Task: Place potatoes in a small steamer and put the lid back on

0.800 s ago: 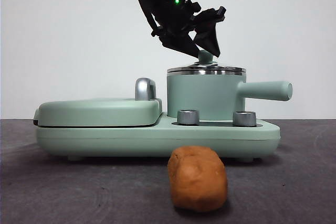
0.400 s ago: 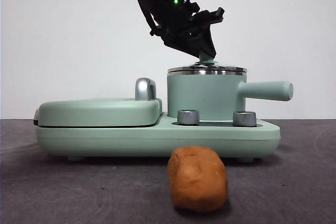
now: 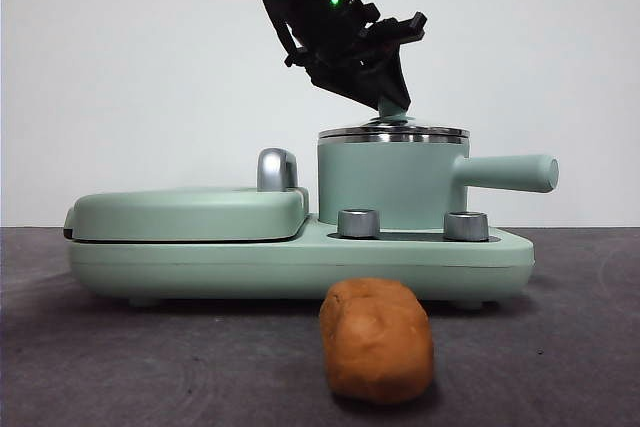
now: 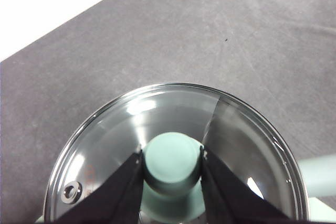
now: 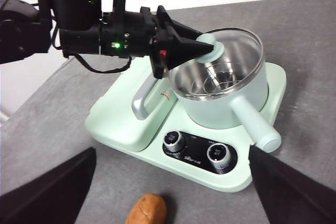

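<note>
Overhead, left gripper (image 4: 171,160) pinches lid (image 4: 236,129) knob on small steamer (image 3: 392,182).

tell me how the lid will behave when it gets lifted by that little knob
The lid looks like rigid glass with a steel rim, so probably stiff but breakable. The left gripper is shut on only the small knob, so it may tilt or swing.
</note>
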`<action>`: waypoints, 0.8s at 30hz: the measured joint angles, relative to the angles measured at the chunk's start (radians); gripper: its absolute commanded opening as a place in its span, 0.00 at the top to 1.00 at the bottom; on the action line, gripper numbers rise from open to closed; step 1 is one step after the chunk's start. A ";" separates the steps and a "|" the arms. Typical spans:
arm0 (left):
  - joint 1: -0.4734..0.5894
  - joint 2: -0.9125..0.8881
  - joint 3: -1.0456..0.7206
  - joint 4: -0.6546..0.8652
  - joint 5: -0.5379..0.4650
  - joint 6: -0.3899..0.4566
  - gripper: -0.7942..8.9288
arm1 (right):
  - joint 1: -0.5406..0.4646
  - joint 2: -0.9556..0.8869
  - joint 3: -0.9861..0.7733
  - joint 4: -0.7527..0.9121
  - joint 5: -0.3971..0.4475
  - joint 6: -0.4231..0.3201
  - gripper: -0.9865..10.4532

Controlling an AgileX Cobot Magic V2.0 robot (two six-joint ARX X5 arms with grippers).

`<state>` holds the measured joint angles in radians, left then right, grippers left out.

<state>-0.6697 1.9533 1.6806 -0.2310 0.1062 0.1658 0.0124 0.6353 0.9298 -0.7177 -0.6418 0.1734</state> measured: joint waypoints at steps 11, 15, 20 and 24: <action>0.009 -0.194 0.000 -0.095 0.009 0.000 0.87 | 0.084 0.053 0.003 -0.076 0.075 0.020 0.51; 0.037 -0.273 0.000 -0.182 0.009 0.000 0.87 | 0.194 0.111 0.007 -0.078 0.134 0.061 0.51; 0.079 -0.345 0.000 -0.320 0.008 0.000 0.87 | 0.376 0.207 0.011 -0.078 0.259 0.120 0.51; 0.126 -0.402 0.000 -0.381 0.009 0.000 0.90 | 0.548 0.314 0.011 -0.077 0.375 0.192 0.51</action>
<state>-0.5438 1.5517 1.6806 -0.6117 0.1154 0.1654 0.5602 0.9489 0.9409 -0.7948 -0.2672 0.3649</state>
